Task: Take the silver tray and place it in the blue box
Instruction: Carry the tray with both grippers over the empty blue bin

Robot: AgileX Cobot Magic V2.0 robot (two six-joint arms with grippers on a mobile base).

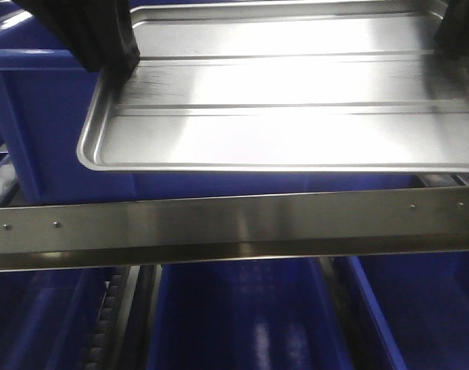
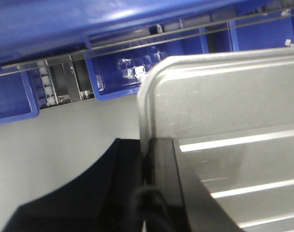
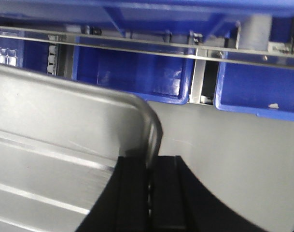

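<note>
Front: the silver tray [image 1: 280, 116] hangs above a steel rail [image 1: 234, 227], with the blue box [image 1: 41, 123] past its 9 o'clock edge. Left wrist: the left tool [image 2: 149, 166] pinches the tray's rim; open grey surface [image 2: 64, 140] at 9 o'clock. Right wrist: the right tool [image 3: 149, 181] pinches the opposite rim; grey surface open at 3 o'clock.

The silver tray [image 1: 280, 116] before the blue box [image 1: 34, 123] — rail [image 1: 234, 223] beyond the tray.

The silver tray [image 1: 280, 100] is bright, glossy silver, striped by two long ridges along its floor. The blue box [image 1: 34, 131] is deep blue. The left gripper [image 2: 154, 188] and right gripper [image 3: 149, 193] are black. The rail [image 1: 234, 227] is brushed steel grey.
</note>
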